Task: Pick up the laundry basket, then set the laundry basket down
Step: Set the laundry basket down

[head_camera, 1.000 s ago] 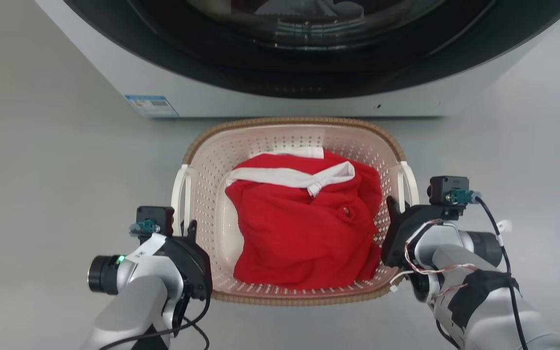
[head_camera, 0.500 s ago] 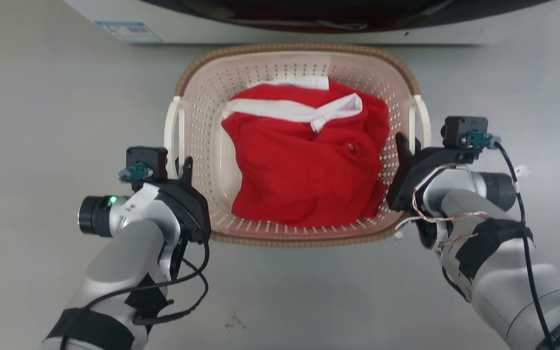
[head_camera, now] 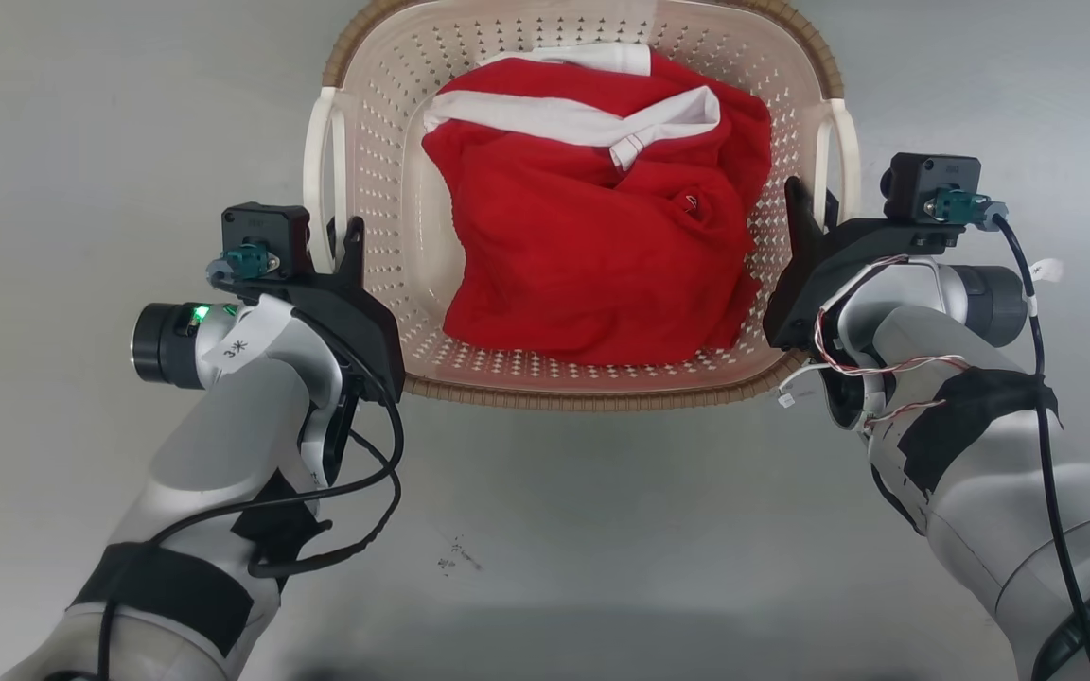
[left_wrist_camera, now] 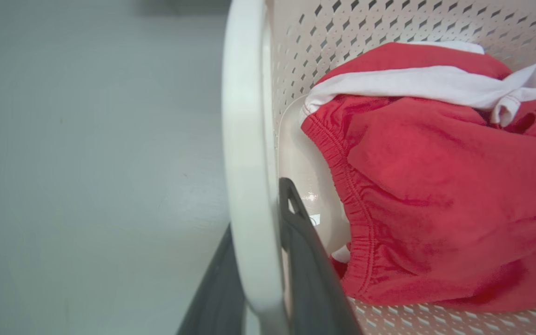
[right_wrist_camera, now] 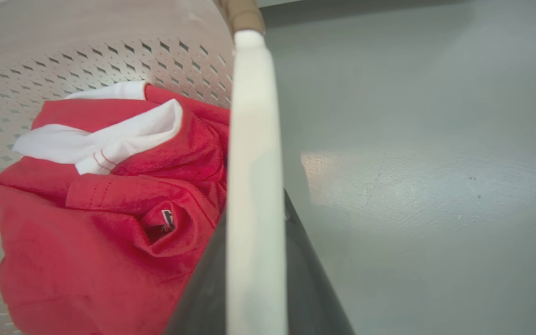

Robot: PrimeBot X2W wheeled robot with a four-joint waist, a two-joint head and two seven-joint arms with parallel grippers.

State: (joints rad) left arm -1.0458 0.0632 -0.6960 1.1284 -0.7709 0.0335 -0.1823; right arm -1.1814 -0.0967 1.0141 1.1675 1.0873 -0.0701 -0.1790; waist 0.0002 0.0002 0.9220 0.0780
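Grey bare floor [head_camera: 545, 530] lies all round; the laundry basket [head_camera: 384, 170] is between the two arms, with a red garment [head_camera: 592, 246] heaped inside. The left gripper [head_camera: 339, 235] and right gripper [head_camera: 812, 203] each pinch a white side handle, closed to a narrow gap. Thin perforated plastic with a cloth load should be light but somewhat flexible, and the smooth handles may slip, so both holds should go down level. The head view shows both holds and the woven rim [head_camera: 592, 397]; the wrist views show a dark finger on either side of each handle bar [left_wrist_camera: 244, 163]; whether the base clears the floor I cannot tell.
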